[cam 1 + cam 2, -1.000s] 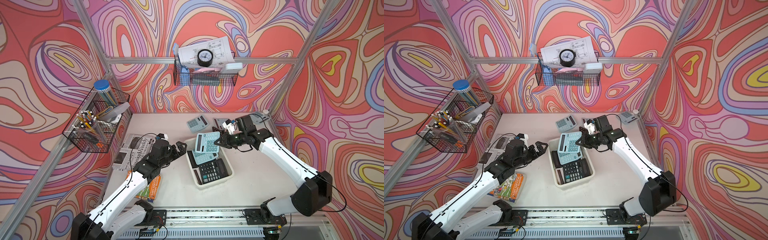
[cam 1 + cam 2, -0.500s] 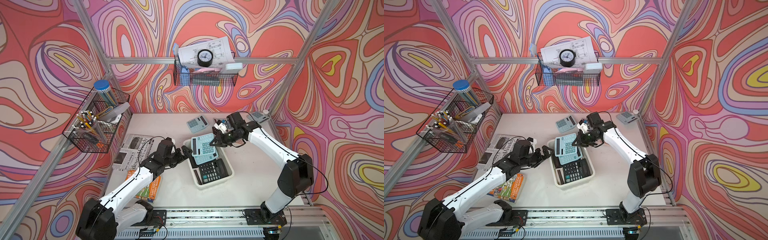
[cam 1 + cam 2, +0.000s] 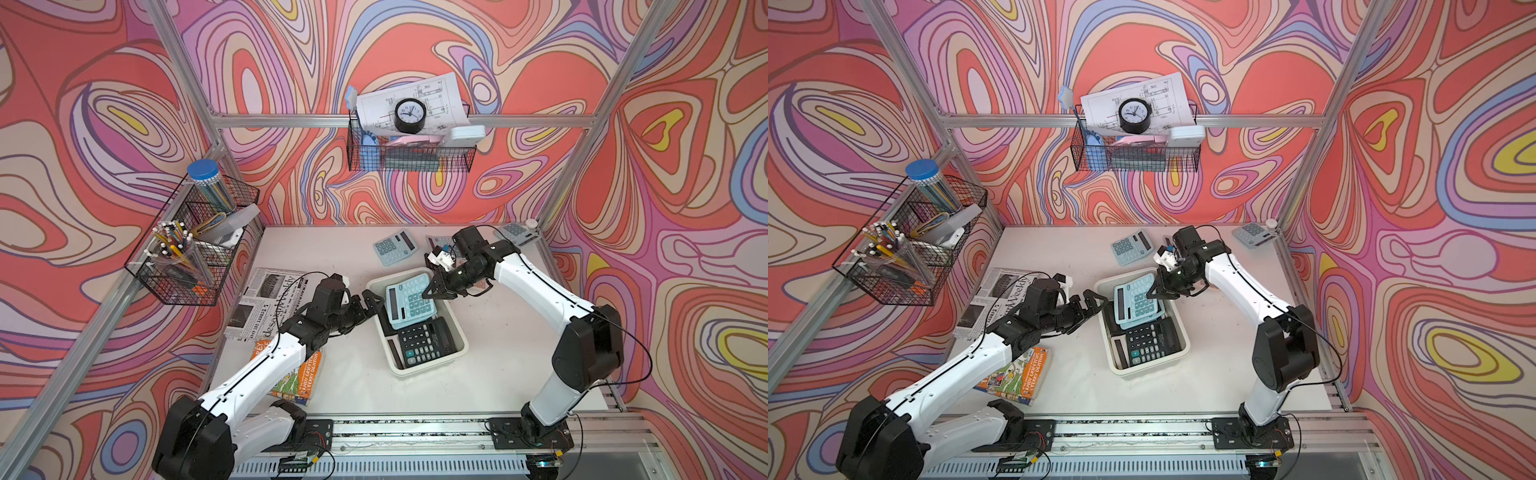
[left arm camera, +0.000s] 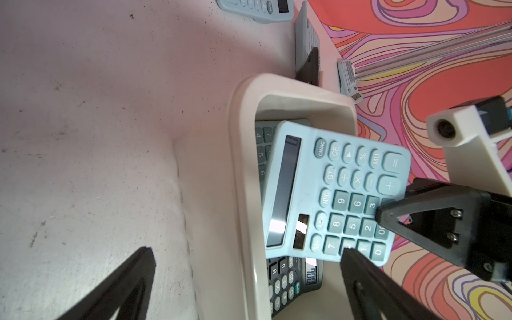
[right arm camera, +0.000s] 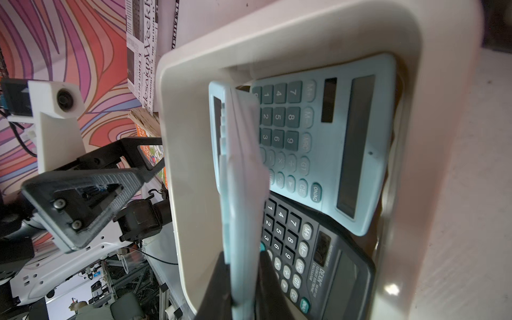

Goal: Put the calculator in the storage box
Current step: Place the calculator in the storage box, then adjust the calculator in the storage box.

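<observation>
Calculator (image 3: 409, 297) lower, tight between right fingers (image 4: 432, 219)

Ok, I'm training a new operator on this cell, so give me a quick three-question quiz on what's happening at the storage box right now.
1. True or false: the right end effector is shut on a light blue calculator that is tilted over the storage box.
2. Which end effector stands open and holds nothing?
3. What lies in the end of the box nearest the arm bases? A) a black calculator B) a stapler C) a mug

Key
1. True.
2. The left end effector, beside the box.
3. A.
</observation>
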Controlling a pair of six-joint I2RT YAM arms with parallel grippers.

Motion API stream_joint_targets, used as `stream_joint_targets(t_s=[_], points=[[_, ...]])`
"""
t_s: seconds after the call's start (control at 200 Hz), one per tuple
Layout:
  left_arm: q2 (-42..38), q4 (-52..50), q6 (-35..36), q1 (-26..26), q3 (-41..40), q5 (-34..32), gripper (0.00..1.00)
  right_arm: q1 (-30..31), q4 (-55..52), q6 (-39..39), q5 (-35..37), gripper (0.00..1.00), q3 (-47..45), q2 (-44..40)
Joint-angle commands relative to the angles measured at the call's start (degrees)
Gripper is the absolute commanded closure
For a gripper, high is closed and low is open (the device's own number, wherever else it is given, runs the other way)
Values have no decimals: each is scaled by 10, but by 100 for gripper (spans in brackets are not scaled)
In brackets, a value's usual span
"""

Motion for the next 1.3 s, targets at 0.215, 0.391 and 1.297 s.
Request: stream_joint_targets(t_s=[0.215,0.391,1.297], points=[[10,15,-1,3,4,13,2,12,17,-3,-13,85,23,48],[9,13,-2,4,5,15,2,13,26,17,54,63,50,67],[38,29,-1,11,21,27,3,146,136,58,294,67,-36,21]])
